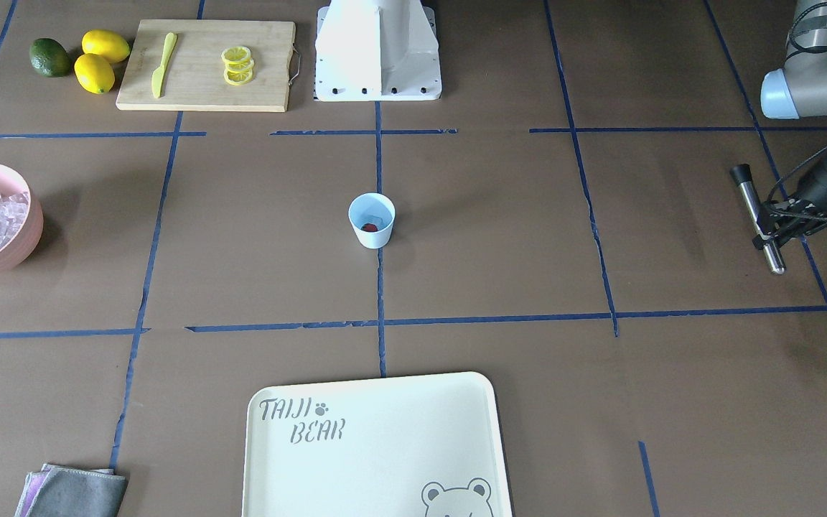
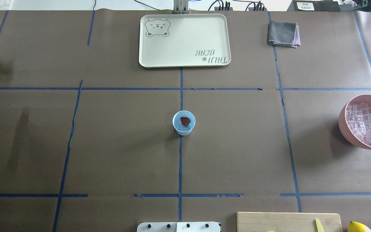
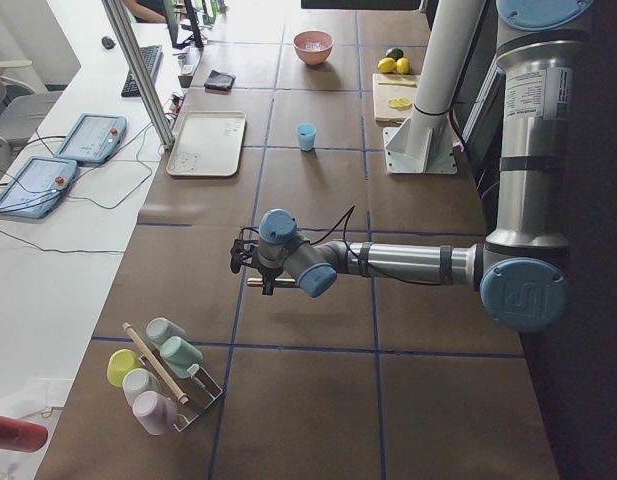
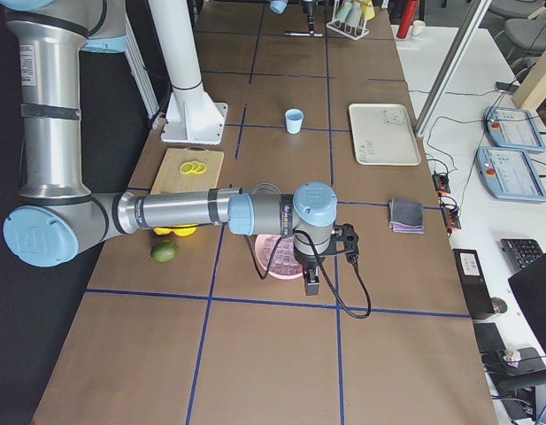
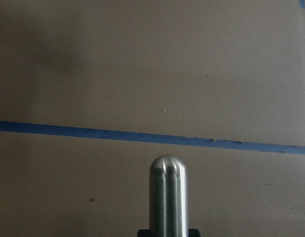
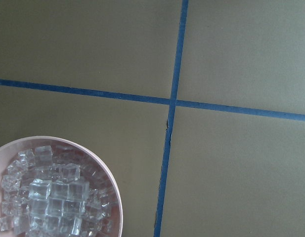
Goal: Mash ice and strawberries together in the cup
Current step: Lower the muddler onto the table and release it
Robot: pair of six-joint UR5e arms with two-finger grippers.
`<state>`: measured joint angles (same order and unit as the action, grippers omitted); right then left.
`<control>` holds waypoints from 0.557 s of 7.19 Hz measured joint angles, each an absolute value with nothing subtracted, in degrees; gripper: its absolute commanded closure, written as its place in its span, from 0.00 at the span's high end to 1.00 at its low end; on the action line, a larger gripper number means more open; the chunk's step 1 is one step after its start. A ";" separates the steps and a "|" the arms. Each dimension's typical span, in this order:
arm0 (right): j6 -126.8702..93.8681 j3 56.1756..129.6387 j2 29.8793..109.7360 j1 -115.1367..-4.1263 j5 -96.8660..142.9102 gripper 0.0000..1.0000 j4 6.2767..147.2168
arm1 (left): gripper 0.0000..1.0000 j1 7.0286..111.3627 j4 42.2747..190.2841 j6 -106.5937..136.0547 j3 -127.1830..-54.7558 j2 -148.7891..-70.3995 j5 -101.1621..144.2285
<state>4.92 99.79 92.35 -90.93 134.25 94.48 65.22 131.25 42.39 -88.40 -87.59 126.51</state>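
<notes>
My left gripper (image 1: 769, 228) clamps the steel muddler (image 1: 751, 197) at frame right, well apart from the central cup (image 1: 371, 233) holding the strawberry (image 2: 185, 121) and perhaps ice (image 1: 377, 212), so mashing is unstarted; whether my right gripper (image 4: 313, 285) is open, I cannot tell.

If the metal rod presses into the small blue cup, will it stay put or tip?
The cup looks small and light, with little but one strawberry inside, so it may slide. Its base is narrower than its rim; an off-centre push from the metal rod might tip it.
</notes>
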 measured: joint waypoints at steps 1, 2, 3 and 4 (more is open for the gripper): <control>4.92 99.78 92.32 -90.91 134.13 0.99 94.48 | 0.00 65.28 130.77 41.08 -87.39 -87.15 125.82; 4.92 99.81 92.30 -90.90 134.02 0.99 94.48 | 0.00 65.18 130.60 40.59 -86.41 -86.88 125.22; 4.92 99.81 92.26 -90.88 133.95 0.99 94.48 | 0.00 65.10 130.55 40.40 -85.75 -86.74 124.90; 4.92 99.79 92.20 -90.88 133.87 0.99 94.48 | 0.00 65.04 130.53 40.28 -85.34 -86.60 124.71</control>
<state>4.92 99.79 92.20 -90.88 133.87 94.48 65.04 130.53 40.28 -85.34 -86.60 124.71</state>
